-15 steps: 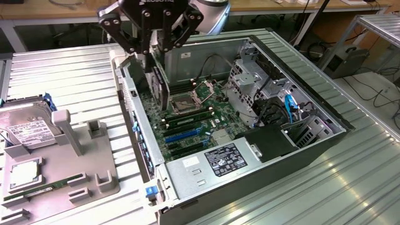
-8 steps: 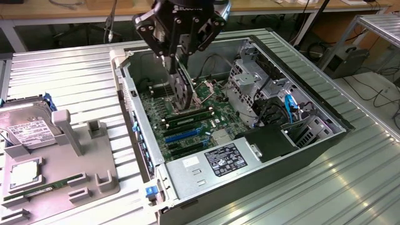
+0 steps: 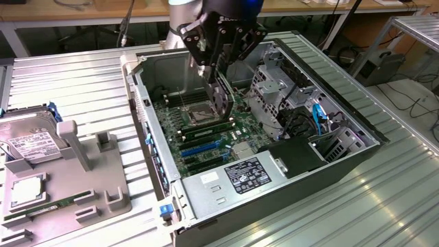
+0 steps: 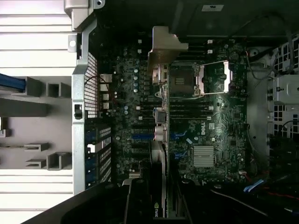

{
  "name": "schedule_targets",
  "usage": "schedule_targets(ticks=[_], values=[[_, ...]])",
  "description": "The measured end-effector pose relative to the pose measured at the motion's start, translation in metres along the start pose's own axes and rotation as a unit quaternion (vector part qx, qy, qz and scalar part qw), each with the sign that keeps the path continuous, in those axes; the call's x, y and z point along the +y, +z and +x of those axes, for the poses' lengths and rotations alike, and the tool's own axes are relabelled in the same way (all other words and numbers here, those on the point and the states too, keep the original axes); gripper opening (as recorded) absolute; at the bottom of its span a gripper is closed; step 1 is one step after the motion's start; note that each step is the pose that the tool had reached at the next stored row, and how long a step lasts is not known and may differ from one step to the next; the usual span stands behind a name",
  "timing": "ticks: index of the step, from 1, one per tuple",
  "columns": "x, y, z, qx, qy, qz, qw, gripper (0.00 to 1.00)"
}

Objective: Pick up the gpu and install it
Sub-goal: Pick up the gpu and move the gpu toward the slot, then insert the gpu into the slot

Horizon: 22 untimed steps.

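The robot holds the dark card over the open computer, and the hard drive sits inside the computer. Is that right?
No. The hard drive sits outside the computer, on the grey holder at the exterior view's left, as the exterior view shows. The gripper does hold the card over the open computer.

Strong light falls from above in the exterior view; the ribbed metal table [image 3: 384, 206] shines with white streaks on the exterior view's right; the inside of the computer case [image 3: 205, 198] is darker; under the benches [image 3: 69, 13] at the back it is deep shadow. The wrist view is dim; the motherboard [image 4: 210, 126] looks dark; the table glows almost white; the silver bracket of the gpu [image 4: 166, 46] catches light.
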State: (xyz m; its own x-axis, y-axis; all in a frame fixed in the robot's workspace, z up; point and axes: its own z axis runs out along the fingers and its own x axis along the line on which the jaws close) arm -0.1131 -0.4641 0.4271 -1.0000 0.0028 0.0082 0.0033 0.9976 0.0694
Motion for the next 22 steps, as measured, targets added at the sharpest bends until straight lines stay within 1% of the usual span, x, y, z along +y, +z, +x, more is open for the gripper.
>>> schedule_targets(ticks=[3, 4, 6, 7, 22], values=[[0.0037, 0.0074, -0.018, 0.0002, 0.0, 0.0002, 1.0, 0.26], [0.0057, 0.0113, -0.026, 0.0003, 0.0, 0.0002, 1.0, 0.26], [0.0071, 0.0173, -0.03, 0.0003, 0.0, 0.0003, 1.0, 0.26], [0.0072, 0.019, -0.03, 0.0004, 0.0, 0.0002, 1.0, 0.26], [0.0072, 0.0191, -0.031, 0.0008, 0.0, 0.0003, 1.0, 0.26]])
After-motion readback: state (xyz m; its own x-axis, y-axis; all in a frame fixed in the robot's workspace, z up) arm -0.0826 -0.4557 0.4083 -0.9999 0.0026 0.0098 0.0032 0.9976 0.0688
